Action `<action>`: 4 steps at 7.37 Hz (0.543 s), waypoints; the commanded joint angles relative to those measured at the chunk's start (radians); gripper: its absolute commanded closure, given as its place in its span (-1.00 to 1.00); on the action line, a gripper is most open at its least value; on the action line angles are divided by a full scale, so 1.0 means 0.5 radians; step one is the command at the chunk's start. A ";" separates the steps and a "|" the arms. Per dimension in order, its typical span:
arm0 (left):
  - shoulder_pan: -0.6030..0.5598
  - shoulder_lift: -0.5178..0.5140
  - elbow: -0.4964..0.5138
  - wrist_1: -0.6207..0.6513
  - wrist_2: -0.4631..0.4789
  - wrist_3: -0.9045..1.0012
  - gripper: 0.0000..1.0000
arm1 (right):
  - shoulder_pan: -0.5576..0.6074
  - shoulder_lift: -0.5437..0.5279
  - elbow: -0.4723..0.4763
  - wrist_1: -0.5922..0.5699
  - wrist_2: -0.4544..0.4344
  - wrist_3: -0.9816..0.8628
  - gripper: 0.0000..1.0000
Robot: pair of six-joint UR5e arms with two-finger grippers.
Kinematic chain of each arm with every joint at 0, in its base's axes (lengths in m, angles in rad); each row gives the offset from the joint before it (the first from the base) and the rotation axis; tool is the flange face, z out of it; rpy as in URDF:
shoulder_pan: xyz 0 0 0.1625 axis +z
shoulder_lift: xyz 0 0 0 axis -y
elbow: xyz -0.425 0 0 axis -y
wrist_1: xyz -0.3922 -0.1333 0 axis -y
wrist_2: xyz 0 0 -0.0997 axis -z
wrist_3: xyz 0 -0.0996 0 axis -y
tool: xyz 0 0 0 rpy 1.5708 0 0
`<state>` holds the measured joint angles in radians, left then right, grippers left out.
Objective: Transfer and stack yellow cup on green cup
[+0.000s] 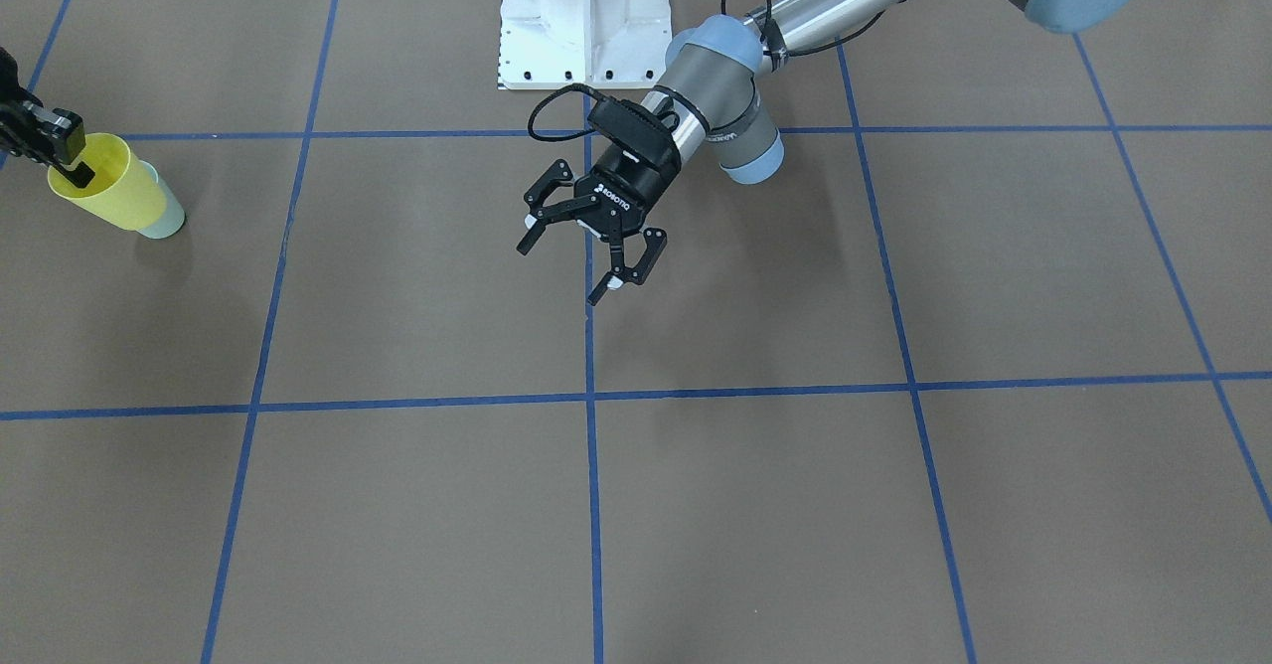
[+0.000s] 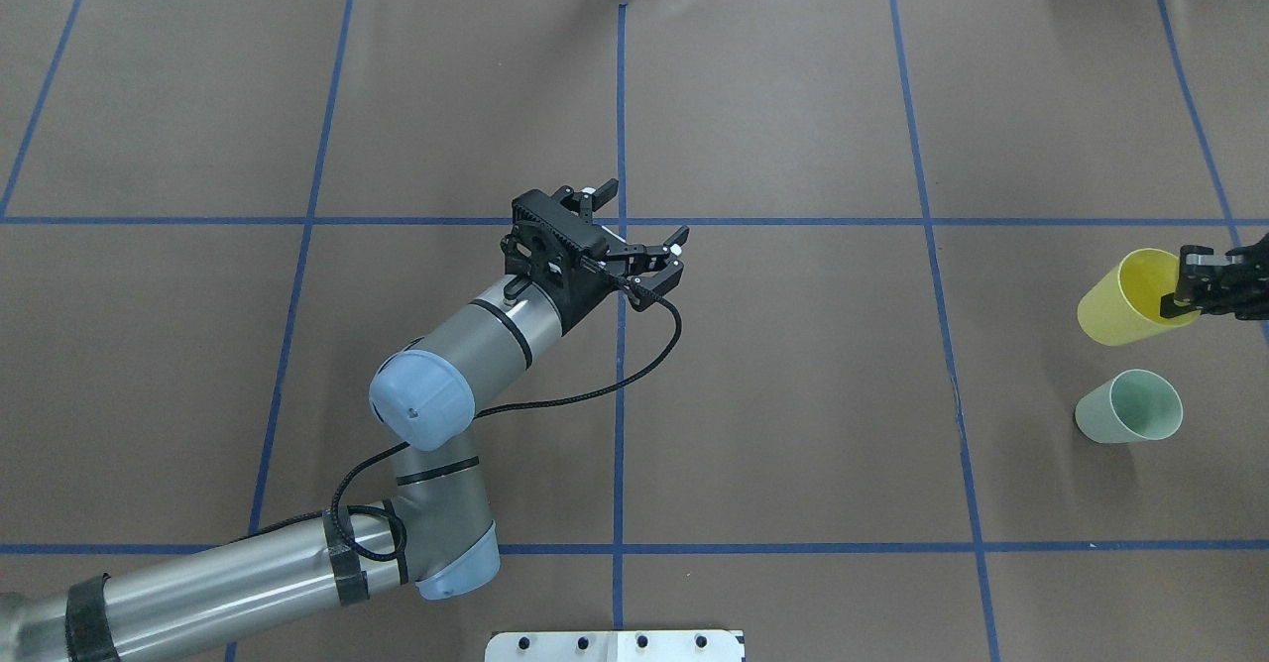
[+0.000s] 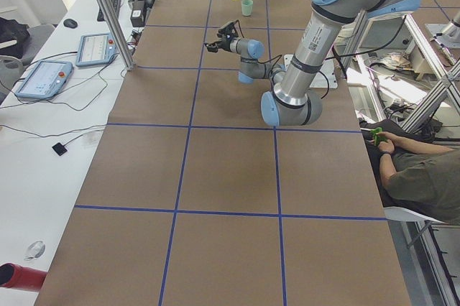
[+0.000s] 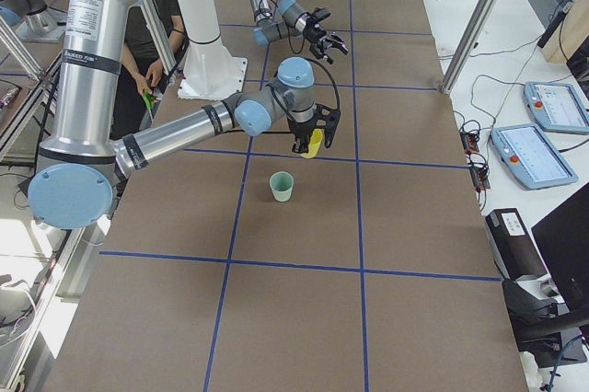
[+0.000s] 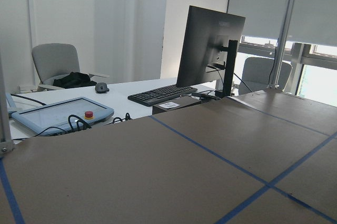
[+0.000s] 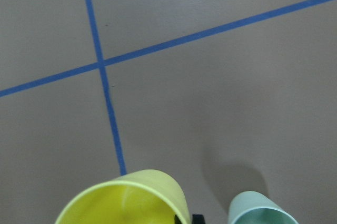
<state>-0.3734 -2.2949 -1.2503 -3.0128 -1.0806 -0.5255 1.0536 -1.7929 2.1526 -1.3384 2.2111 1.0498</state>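
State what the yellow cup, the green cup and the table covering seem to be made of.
Yellow cup: probably plastic, with a thin wall, even bright colour and a smooth, faint sheen.
Green cup: the same look in pale mint, so likely plastic too.
Table covering: a matte brown sheet without glare, perhaps paper or vinyl.

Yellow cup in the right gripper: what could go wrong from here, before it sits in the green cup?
1. The right gripper grips the yellow cup only by its rim wall, with one finger inside. That thin pinch could slip.
2. The cup hangs tilted, so its base may catch the rim of the green cup. That could tip over this freestanding cup instead of nesting into it.
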 commanded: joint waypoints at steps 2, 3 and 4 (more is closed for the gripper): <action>-0.023 0.000 0.022 0.006 0.008 -0.001 -0.97 | -0.018 -0.068 -0.053 0.005 0.017 0.008 1.00; -0.023 0.000 0.025 0.006 0.008 -0.001 -0.97 | -0.054 -0.123 -0.059 0.005 0.017 -0.001 1.00; -0.023 0.003 0.025 0.006 0.008 -0.001 -0.98 | -0.073 -0.139 -0.065 0.005 0.020 -0.010 1.00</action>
<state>-0.3847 -2.2944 -1.2389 -3.0097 -1.0769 -0.5262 1.0307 -1.8466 2.1256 -1.3362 2.2186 1.0495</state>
